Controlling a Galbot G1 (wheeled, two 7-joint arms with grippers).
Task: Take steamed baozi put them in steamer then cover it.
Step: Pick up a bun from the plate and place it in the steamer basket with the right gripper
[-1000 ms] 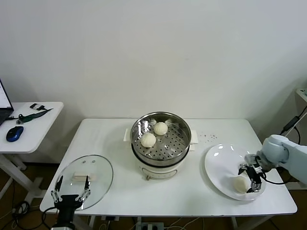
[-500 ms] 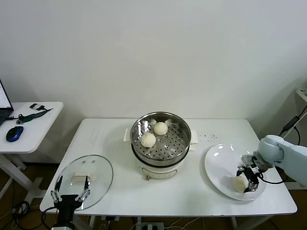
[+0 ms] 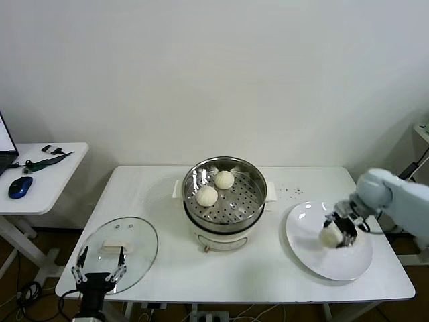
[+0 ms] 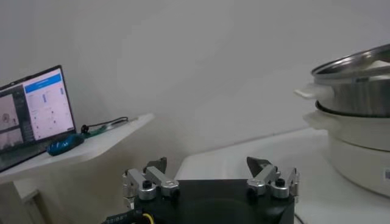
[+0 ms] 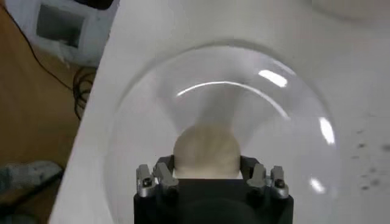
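Observation:
My right gripper (image 3: pixel 337 234) is shut on a cream-white baozi (image 3: pixel 328 236) and holds it above the white plate (image 3: pixel 335 265). In the right wrist view the baozi (image 5: pixel 206 151) sits between the fingers (image 5: pixel 163 167), with the plate (image 5: pixel 280 122) below. Two more baozi (image 3: pixel 207 195) (image 3: pixel 224 179) lie on the perforated tray of the steel steamer (image 3: pixel 225 201) at the table's middle. The glass cover (image 3: pixel 120 245) with its white handle lies flat at the table's front left. My left gripper (image 3: pixel 98 272) is open, parked just in front of the cover. A fourth baozi lies on the plate, mostly hidden behind my right gripper.
A side table (image 3: pixel 40 181) with a blue mouse (image 3: pixel 20 186) stands at the far left; a laptop (image 4: pixel 30 115) shows in the left wrist view. Dark specks (image 3: pixel 289 192) lie on the table behind the plate.
My right gripper closed on the baozi and lifted it off the plate, moving it up and a little toward the steamer. The left arm has not moved.

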